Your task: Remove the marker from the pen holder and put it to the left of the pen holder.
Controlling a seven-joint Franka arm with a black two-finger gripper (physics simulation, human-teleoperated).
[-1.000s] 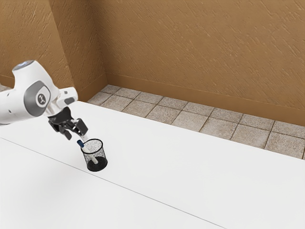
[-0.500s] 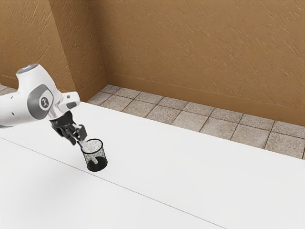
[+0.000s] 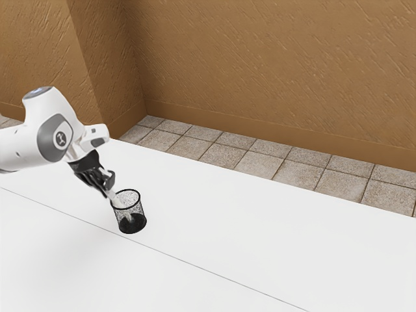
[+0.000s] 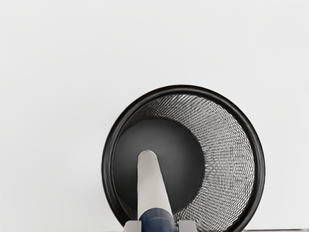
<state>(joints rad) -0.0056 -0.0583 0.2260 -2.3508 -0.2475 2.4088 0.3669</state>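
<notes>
At the pen holder's rim in the exterior view, my gripper (image 3: 109, 189) is shut on the marker's upper end. The marker (image 3: 118, 202) is white and leans inside the black mesh pen holder (image 3: 140, 209), which stands upright on the table. In the wrist view, both fingertips of my gripper (image 4: 160, 226) flank the dark blue cap of the marker (image 4: 153, 186). Its pale body slants down into the round pen holder (image 4: 259, 169), over the dark base. The cap is largely hidden by the fingers in the exterior view.
The white table (image 3: 260, 227) stretches around the holder, with a thin dark seam running across it. A tan textured wall (image 3: 273, 65) and floor tiles (image 3: 247, 162) lie beyond its far edge.
My hand has come down toward the holder's rim, and the fingers have closed around the marker's capped end. The pen holder has kept its place.
</notes>
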